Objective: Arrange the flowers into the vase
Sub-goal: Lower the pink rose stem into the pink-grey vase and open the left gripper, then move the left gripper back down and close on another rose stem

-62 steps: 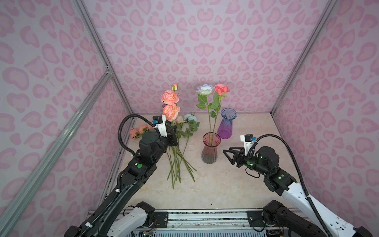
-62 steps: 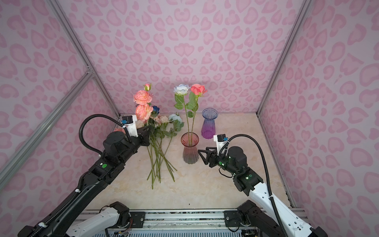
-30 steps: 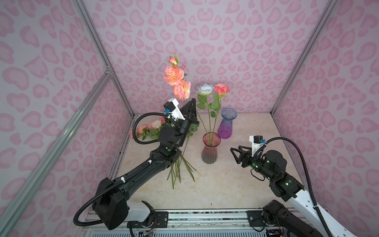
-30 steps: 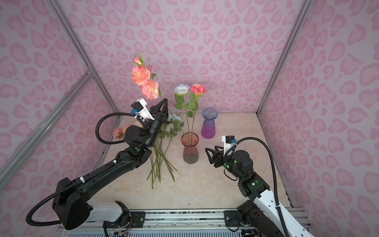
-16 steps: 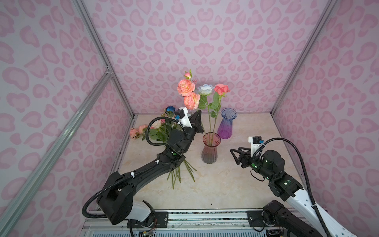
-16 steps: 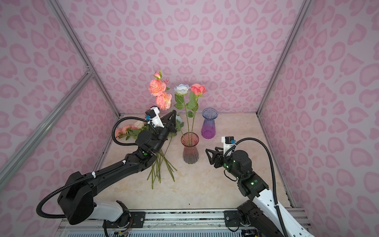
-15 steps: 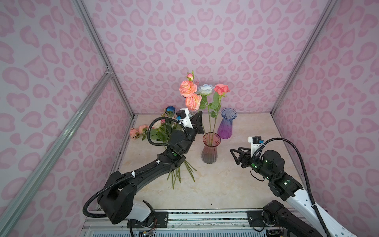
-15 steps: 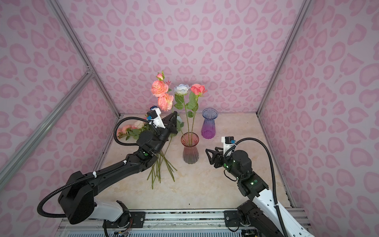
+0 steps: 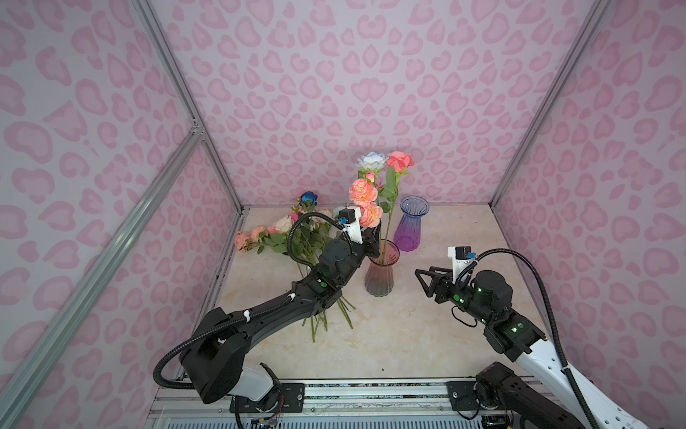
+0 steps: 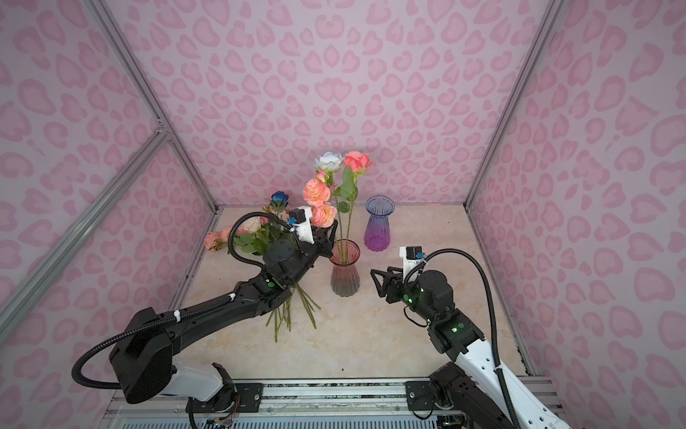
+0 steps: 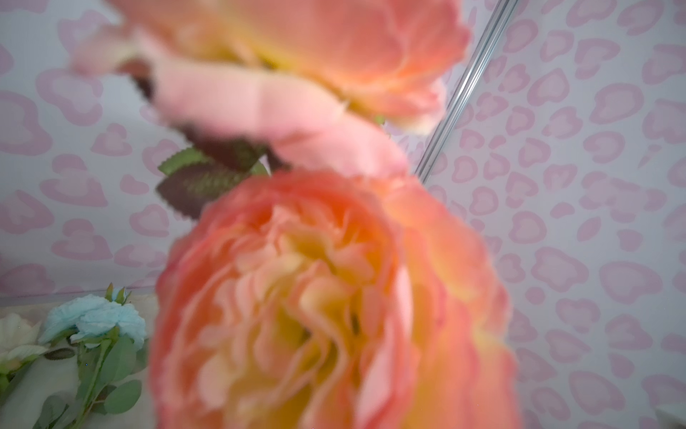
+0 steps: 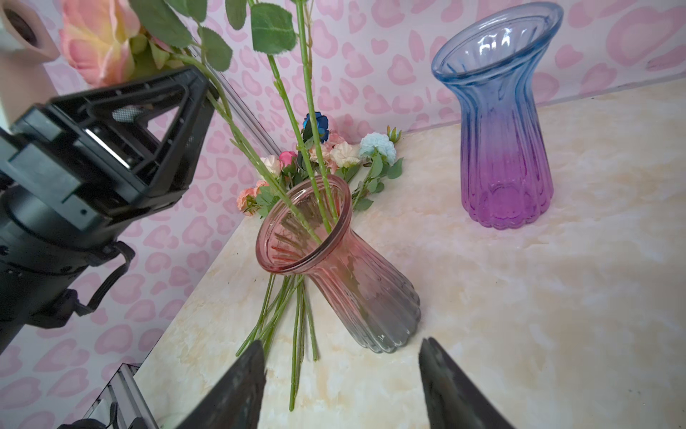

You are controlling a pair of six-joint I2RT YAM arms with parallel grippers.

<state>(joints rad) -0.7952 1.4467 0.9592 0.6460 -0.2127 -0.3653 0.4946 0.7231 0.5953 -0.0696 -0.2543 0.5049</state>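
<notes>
Here the peach rose spray (image 9: pixel 364 193) stands stem-down in the pink vase (image 9: pixel 378 278), blooms up, leaning left. Whether the left gripper (image 9: pixel 374 234) beside it is gripping, I cannot tell. The right gripper (image 9: pixel 423 283) gapes empty, just right.

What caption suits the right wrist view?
Flower stems stand in the pink vase; the purple vase sits empty nearby.
</notes>
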